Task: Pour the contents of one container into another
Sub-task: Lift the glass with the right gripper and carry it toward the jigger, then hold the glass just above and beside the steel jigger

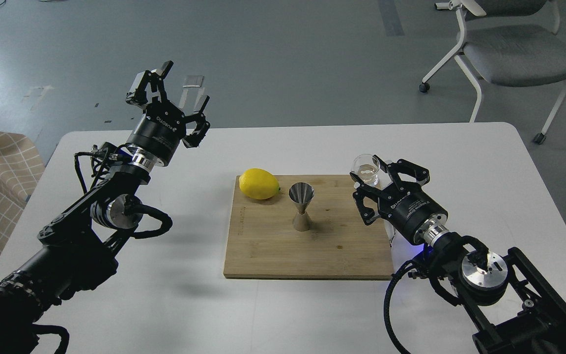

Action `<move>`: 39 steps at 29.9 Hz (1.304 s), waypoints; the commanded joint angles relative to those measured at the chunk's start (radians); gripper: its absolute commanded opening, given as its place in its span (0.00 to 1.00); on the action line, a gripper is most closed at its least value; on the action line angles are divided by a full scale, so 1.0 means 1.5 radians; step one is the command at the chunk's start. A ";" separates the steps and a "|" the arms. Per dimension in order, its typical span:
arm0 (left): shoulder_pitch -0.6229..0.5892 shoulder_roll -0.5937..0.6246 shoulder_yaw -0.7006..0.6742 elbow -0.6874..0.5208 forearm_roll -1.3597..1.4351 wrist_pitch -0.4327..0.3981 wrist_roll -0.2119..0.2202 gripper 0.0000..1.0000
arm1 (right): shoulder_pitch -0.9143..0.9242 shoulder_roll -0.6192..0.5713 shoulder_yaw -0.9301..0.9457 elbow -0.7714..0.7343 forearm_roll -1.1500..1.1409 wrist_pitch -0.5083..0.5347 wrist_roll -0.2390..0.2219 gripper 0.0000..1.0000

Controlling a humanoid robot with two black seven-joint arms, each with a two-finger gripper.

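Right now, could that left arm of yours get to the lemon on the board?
Probably yes. My left gripper hangs open and empty above the table's far left, and nothing stands between it and the lemon. The jigger sits on the lemon's other side, out of the way.

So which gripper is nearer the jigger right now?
Right. The right gripper, holding the glass cup, is just right of the jigger; the left gripper is raised far off to its left.

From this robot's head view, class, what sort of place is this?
Probably a robotics lab or office: a white table on bare grey floor, a wheeled grey office chair, and a staged bamboo cutting board.
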 commanded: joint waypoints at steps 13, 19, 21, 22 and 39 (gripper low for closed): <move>-0.001 0.001 0.000 0.000 0.000 0.000 0.000 0.98 | 0.012 0.000 -0.040 0.002 -0.007 -0.003 0.013 0.36; -0.001 0.002 0.000 0.000 0.000 -0.001 0.000 0.98 | 0.028 0.000 -0.050 0.000 -0.011 -0.003 0.013 0.36; -0.002 0.002 0.000 0.000 0.000 0.000 0.000 0.98 | 0.037 0.000 -0.056 -0.001 -0.013 -0.003 0.013 0.36; -0.002 0.001 0.000 0.000 0.000 -0.001 0.000 0.98 | 0.039 0.000 -0.057 -0.001 -0.013 -0.003 0.013 0.36; -0.004 0.002 0.000 0.000 0.000 0.000 0.000 0.98 | 0.051 0.000 -0.070 -0.002 -0.017 -0.003 0.013 0.36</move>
